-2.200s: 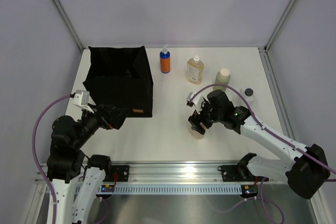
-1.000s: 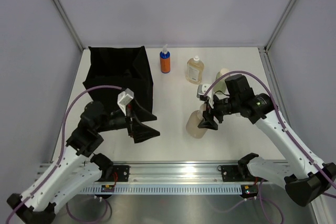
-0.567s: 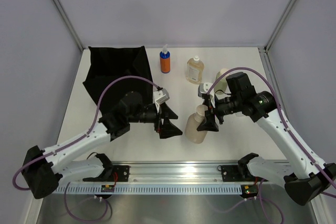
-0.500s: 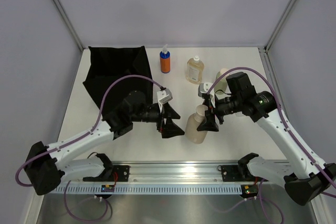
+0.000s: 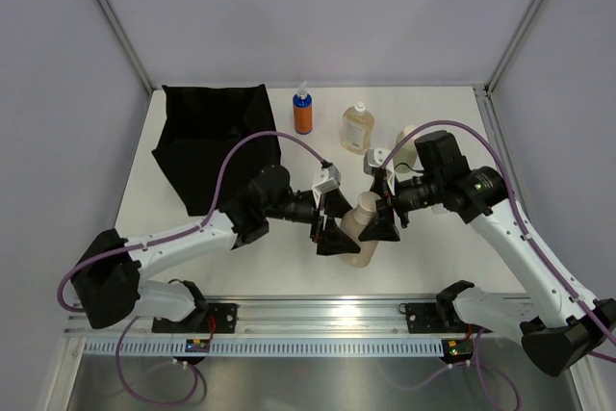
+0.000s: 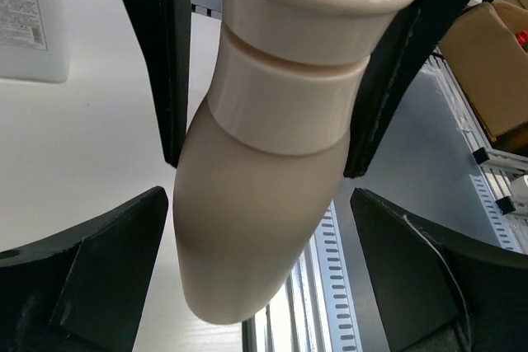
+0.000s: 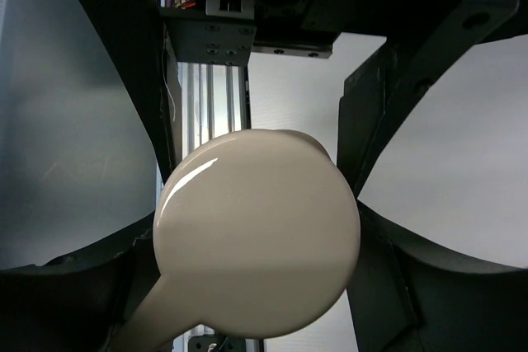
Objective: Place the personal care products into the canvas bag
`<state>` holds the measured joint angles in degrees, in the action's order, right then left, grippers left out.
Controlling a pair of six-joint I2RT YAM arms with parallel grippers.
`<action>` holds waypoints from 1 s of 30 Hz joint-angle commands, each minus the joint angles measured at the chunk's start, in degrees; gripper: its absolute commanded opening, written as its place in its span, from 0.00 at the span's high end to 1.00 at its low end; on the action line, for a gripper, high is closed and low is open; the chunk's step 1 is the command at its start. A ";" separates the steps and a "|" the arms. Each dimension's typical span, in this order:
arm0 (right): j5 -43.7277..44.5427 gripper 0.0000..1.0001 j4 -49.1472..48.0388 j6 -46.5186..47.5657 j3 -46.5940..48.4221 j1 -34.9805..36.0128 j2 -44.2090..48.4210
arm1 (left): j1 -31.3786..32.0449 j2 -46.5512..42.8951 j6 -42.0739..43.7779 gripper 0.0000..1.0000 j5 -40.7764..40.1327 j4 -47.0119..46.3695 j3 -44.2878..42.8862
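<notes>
Since the earlier view, we see that the left end effector (image 5: pixel 338 235) has swung right, away from the canvas bag (image 5: pixel 207 137). Its jaws gape wide on either side of the beige bottle (image 5: pixel 363 240). The right end effector (image 5: pixel 383 222) clamps the bottle's capped neck, holding it tilted over the tabletop (image 5: pixel 318 166).

beige bottle (image 5: pixel 362 234), black bag (image 5: pixel 207 139), orange bottle (image 5: pixel 303 117), amber bottle (image 5: pixel 356 130)
</notes>
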<state>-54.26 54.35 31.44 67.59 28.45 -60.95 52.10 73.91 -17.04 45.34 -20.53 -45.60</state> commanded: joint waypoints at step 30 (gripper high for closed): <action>6.18 0.47 -15.06 -8.15 -0.71 -0.85 0.04 | 1.52 0.36 -7.66 1.00 8.54 -4.87 -1.86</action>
<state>-53.93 51.33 24.12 66.50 28.49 -61.63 52.01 78.17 -23.92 50.70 -24.34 -46.11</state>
